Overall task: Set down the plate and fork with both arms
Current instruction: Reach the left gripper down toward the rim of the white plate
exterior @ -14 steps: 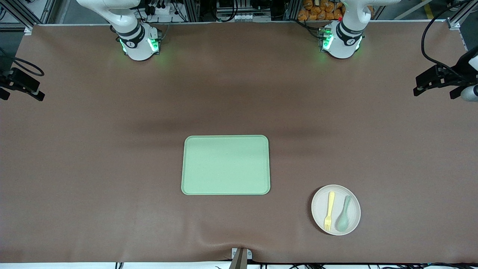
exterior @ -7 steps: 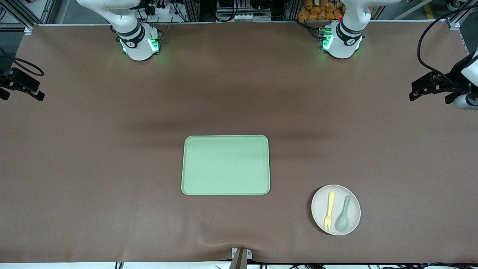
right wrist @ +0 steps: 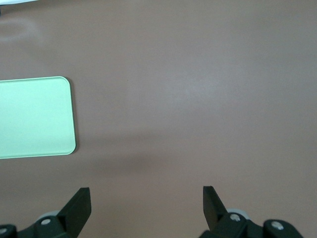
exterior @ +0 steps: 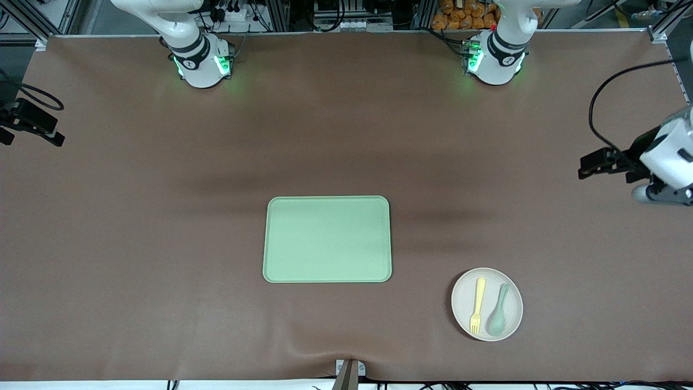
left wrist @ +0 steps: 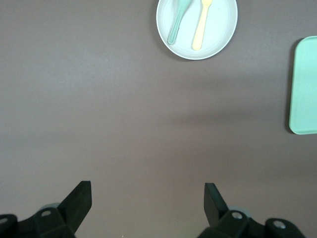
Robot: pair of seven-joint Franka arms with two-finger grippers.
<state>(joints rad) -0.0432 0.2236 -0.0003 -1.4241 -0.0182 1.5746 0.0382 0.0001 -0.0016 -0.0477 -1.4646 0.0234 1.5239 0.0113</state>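
The left hand is hovering spread over bare worktop; the right hand is waiting, spread too. The fork is lying on the plate (beside a spoon), at the tray's four o'clock.

robot lab: aluminium framing, cabling, brown-covered table

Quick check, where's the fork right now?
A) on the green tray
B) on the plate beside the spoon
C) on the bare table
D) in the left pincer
B: the yellow fork lies on the plate next to the green spoon, while the tray has nothing on it.
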